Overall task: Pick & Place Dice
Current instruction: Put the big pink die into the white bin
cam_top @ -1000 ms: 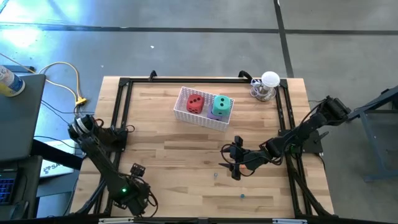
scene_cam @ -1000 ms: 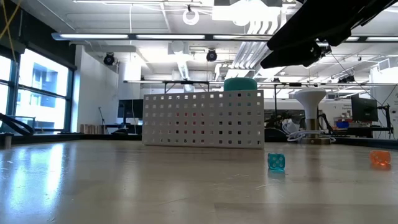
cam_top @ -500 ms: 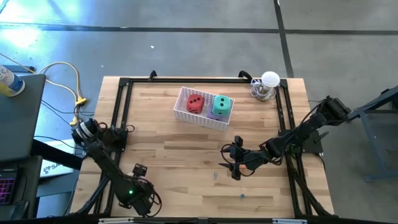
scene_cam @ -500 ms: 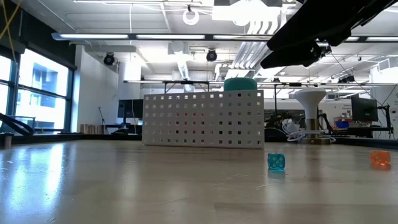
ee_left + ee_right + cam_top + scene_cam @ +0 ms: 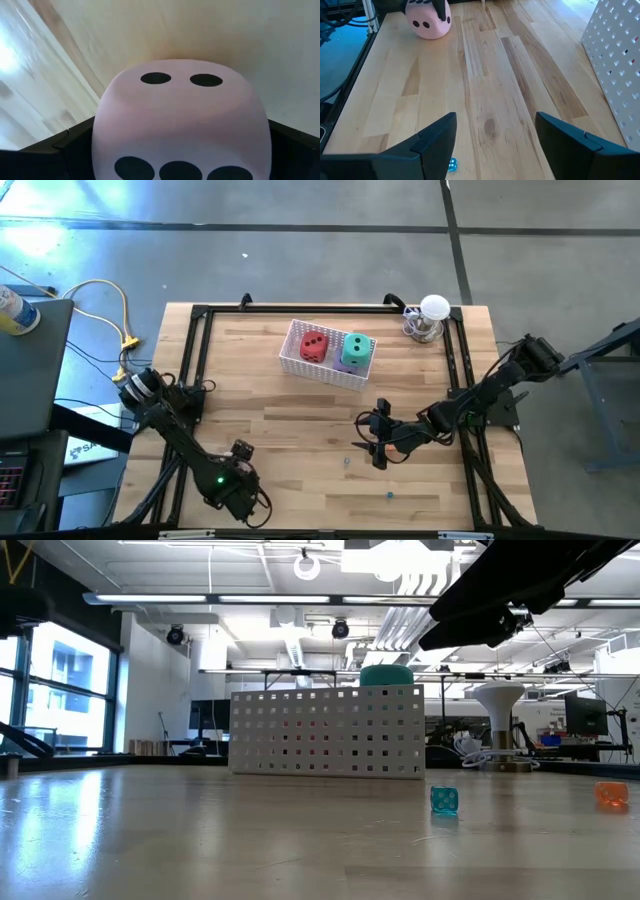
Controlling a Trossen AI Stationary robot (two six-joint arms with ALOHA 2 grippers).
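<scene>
The left pincer (image 5: 243, 448) sat low near the front left of the surface (image 5: 300, 410), its wide-spread fingers (image 5: 75, 145) on either side of the pink die (image 5: 180, 125), which filled the left wrist view. From the right wrist view the same pink die (image 5: 428, 19) was held above the wood with a dark finger across its top. The right pincer (image 5: 372, 432) hovered over the middle right of the surface with its fingers (image 5: 435, 137) apart and nothing between them. The red die (image 5: 313, 346) and the green die (image 5: 355, 348) lay in the white basket (image 5: 300, 365) at the back, with a purple die (image 5: 343, 366) partly hidden under the green one. A small blue cube (image 5: 444, 800) and a small orange cube (image 5: 611, 795) lay on the surface.
</scene>
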